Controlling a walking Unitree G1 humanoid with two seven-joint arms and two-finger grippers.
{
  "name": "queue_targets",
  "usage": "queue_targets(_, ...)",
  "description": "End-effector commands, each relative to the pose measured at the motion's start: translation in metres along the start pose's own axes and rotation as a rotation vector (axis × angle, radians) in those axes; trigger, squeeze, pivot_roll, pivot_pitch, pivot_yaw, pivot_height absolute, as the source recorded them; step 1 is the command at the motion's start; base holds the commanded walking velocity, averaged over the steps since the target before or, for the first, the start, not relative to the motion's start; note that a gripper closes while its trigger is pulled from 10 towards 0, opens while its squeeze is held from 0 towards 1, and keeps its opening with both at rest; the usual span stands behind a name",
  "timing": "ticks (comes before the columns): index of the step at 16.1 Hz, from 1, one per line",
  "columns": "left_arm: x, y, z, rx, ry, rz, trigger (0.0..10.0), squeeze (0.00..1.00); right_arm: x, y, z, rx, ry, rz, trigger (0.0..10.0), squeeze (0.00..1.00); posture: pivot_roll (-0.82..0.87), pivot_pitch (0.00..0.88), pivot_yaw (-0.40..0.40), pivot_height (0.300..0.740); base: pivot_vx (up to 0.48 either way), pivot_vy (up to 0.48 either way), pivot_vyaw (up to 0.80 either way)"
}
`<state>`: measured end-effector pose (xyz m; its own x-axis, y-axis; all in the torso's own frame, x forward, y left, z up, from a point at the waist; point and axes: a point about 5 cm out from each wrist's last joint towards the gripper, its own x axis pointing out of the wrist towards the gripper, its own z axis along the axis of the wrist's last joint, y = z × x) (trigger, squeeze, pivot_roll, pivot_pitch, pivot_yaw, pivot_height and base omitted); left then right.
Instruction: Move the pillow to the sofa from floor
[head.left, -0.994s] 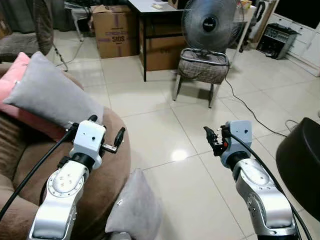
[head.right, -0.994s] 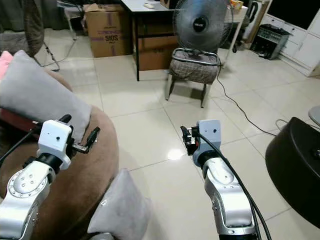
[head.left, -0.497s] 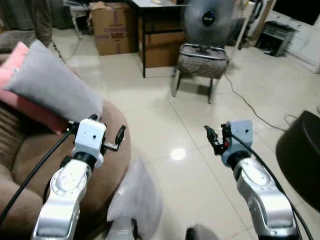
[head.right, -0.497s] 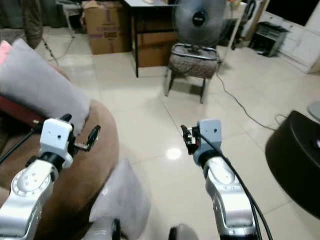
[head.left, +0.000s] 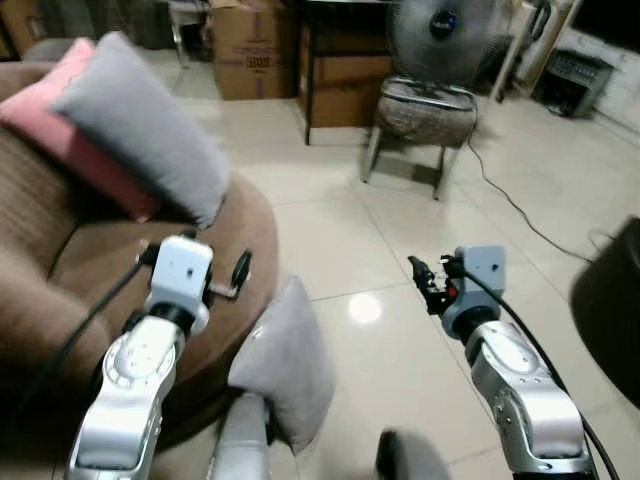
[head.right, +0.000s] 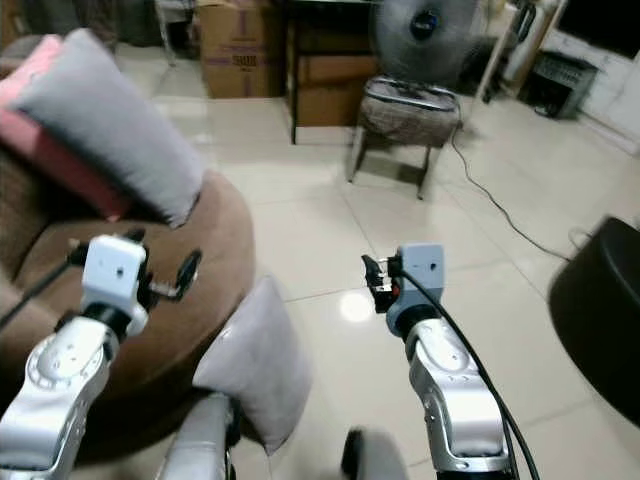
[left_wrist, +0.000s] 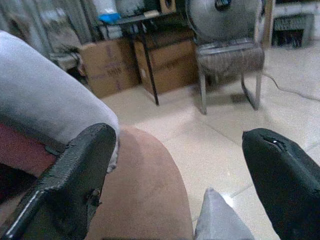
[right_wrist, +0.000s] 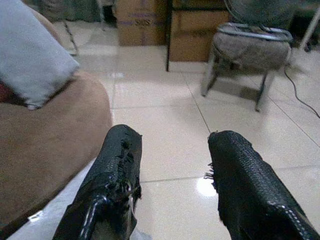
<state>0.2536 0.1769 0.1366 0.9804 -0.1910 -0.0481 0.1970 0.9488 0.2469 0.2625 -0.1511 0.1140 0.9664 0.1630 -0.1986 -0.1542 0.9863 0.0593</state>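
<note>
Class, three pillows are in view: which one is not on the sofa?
The grey pillow standing on the tiled floor against the sofa's front; the other grey pillow and the pink one rest on the sofa.

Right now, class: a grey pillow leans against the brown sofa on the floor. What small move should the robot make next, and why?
Probably bend and lower both arms toward the grey pillow. It stands on the tiled floor against the sofa, below and between the left gripper and right gripper, both held above it with jaws open, holding nothing.
</note>
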Motion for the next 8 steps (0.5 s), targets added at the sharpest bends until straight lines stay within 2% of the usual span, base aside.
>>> queue_targets(1, -0.002, -0.0007, -0.0022, -0.009, 0.011, -0.009, 10.0, 0.0, -0.0004, 0.001, 0.0012, 0.009, -0.005, 0.012, 10.0, 0.0, 0.07, 0.0, -0.021, 0.636, 0.0, 0.0, 0.0)
queue_targets(2, -0.0022, -0.0014, -0.0025, -0.009, 0.012, -0.014, 10.0, 0.0, -0.0002, 0.0018, 0.0007, -0.015, -0.004, 0.006, 10.0, 0.0, 0.07, 0.0, -0.021, 0.636, 0.0, 0.0, 0.0)
queue_targets(4, -0.0019, -0.0024, -0.0035, -0.007, 0.017, -0.018, 10.0, 0.0, 0.0008, -0.0006, -0.0009, -0.034, 0.003, -0.015, 10.0, 0.0, 0.07, 0.0, -0.021, 0.636, 0.264, 0.0, 0.0)
queue_targets(6, -0.002, -0.0022, -0.0039, -0.004, 0.022, -0.022, 10.0, 0.0, 0.0003, -0.0016, -0.0007, -0.014, 0.002, -0.01, 10.0, 0.0, 0.07, 0.0, -0.022, 0.636, 0.266, 0.0, 0.0)
queue_targets(8, -0.002, -0.003, -0.0039, -0.004, 0.022, -0.026, 10.0, 0.0, -0.0002, 0.0019, -0.0009, 0.004, 0.0, 0.015, 10.0, 0.0, 0.07, 0.0, -0.023, 0.636, 0.266, 0.0, -0.77)
